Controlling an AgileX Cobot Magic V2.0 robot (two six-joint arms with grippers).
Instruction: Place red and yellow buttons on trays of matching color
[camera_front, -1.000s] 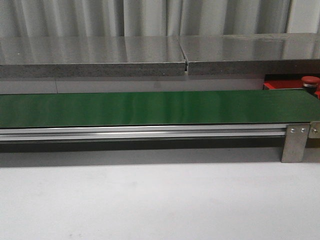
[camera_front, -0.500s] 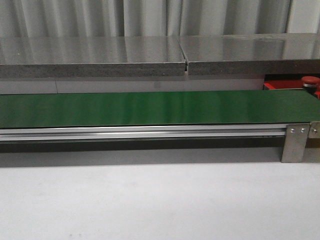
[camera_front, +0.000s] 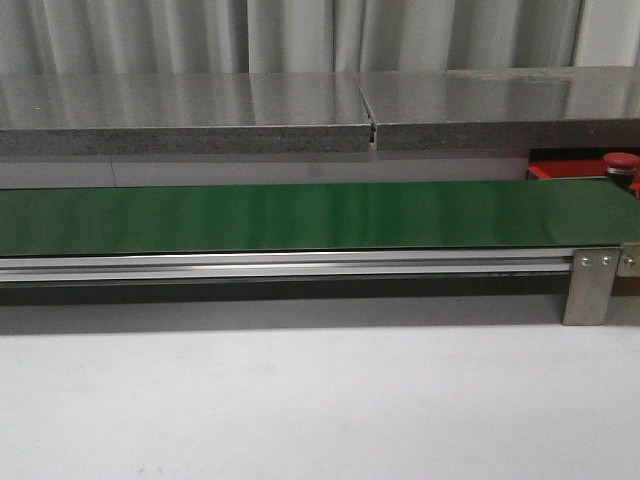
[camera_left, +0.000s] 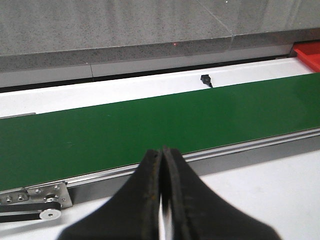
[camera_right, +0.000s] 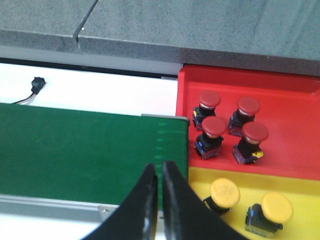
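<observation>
In the right wrist view, several red buttons (camera_right: 214, 127) stand upright on the red tray (camera_right: 290, 85). Two yellow buttons (camera_right: 225, 192) sit on the yellow tray (camera_right: 300, 182) beside it. My right gripper (camera_right: 160, 167) is shut and holds nothing; it hovers over the end of the green belt (camera_right: 90, 150), just beside the trays. My left gripper (camera_left: 161, 150) is also shut and empty, near the front rail of the belt (camera_left: 150, 125). The front view shows only a strip of the red tray (camera_front: 560, 170) and one red button (camera_front: 620, 160) at the far right; neither gripper appears there.
A grey stone shelf (camera_front: 300, 110) runs behind the belt. An aluminium rail (camera_front: 280, 265) and bracket (camera_front: 590, 285) edge the belt's front. A small black connector (camera_left: 205, 80) with its wire (camera_right: 36, 85) lies on the white surface behind the belt. White tabletop (camera_front: 320, 400) lies in front.
</observation>
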